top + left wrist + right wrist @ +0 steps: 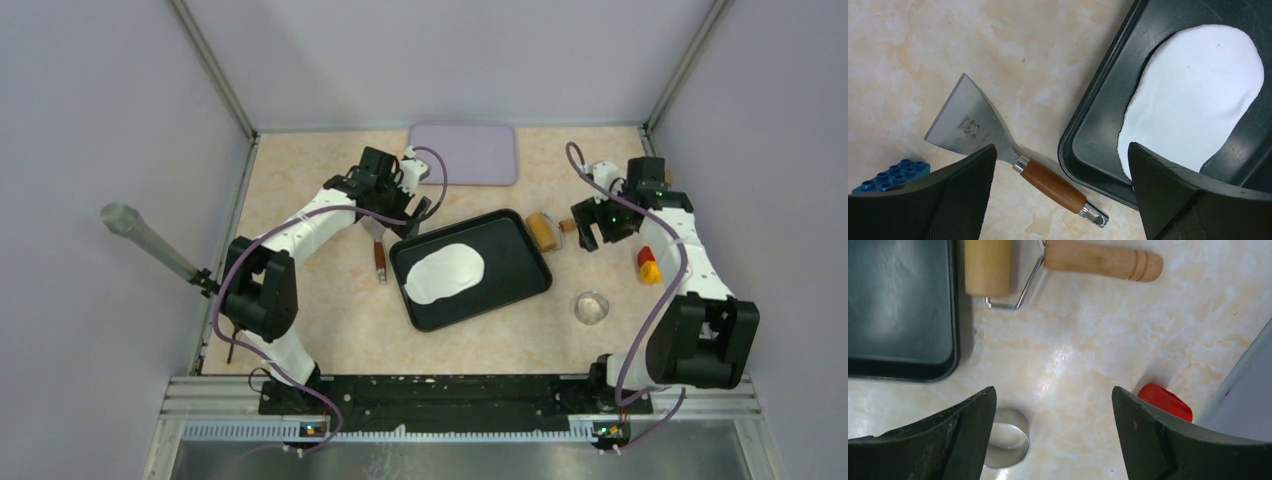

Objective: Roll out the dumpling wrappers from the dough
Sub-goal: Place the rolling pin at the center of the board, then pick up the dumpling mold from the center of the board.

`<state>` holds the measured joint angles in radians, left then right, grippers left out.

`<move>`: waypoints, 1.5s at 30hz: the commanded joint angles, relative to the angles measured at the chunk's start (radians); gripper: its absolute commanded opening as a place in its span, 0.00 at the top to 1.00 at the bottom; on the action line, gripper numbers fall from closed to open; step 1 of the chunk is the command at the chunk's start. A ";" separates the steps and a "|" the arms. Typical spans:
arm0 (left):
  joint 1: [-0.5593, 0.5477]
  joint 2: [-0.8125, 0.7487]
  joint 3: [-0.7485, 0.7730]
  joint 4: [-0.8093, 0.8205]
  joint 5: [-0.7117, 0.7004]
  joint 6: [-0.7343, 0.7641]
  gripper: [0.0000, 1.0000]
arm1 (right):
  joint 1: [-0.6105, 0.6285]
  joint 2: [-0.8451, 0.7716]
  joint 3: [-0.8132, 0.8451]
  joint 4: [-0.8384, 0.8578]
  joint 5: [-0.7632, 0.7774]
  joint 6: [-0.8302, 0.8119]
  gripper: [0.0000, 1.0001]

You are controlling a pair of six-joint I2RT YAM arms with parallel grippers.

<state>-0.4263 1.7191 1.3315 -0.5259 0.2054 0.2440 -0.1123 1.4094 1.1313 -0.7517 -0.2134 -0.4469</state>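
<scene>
The dough [445,271] lies as a flat, white, roughly oval sheet inside the black tray [523,268], toward the tray's left end in the top view, and nothing is touching it. The left tool [1061,150] hangs over the tray's left rim with its fingers spread wide and nothing between them. Beneath it on the bench [1058,45] lies a scraper [968,122] with a steel blade and a wooden handle, just beside the tray. The corner of a blue brick [893,175] shows behind the left finger. The right tool [1054,390] is also wide open and empty, above bare bench to the right of the tray. A wooden roller [988,265] with a wire frame lies just beside the tray's right edge. A small shiny ring [1010,445] lies by one finger and a red thing [1165,400] by the other. A purple mat [465,153] lies at the far edge.
</scene>
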 commanded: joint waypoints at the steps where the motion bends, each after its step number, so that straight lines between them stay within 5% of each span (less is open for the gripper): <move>1: -0.007 -0.050 0.021 0.010 0.019 -0.006 0.01 | -0.001 -0.114 -0.082 -0.159 -0.019 -0.311 0.17; 18: -0.015 -0.053 0.013 0.008 0.024 -0.007 0.01 | -0.001 -0.166 -0.341 -0.121 0.046 -0.431 0.34; 30: -0.018 -0.055 0.013 0.009 0.026 -0.004 0.01 | -0.001 -0.112 -0.358 -0.098 0.014 -0.422 0.72; 32: -0.018 -0.056 0.013 0.010 0.026 -0.004 0.01 | -0.001 -0.115 -0.357 -0.089 0.018 -0.419 0.92; 34: -0.019 -0.056 0.014 0.009 0.026 -0.004 0.01 | -0.001 -0.117 -0.352 -0.083 0.019 -0.410 1.00; 45: -0.019 -0.069 0.012 0.013 0.023 -0.004 0.01 | -0.001 -0.259 -0.268 -0.123 -0.058 -0.369 1.00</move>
<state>-0.4404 1.7092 1.3315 -0.5278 0.2195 0.2440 -0.1123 1.2240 0.7845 -0.8570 -0.2058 -0.8360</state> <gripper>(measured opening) 0.987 0.005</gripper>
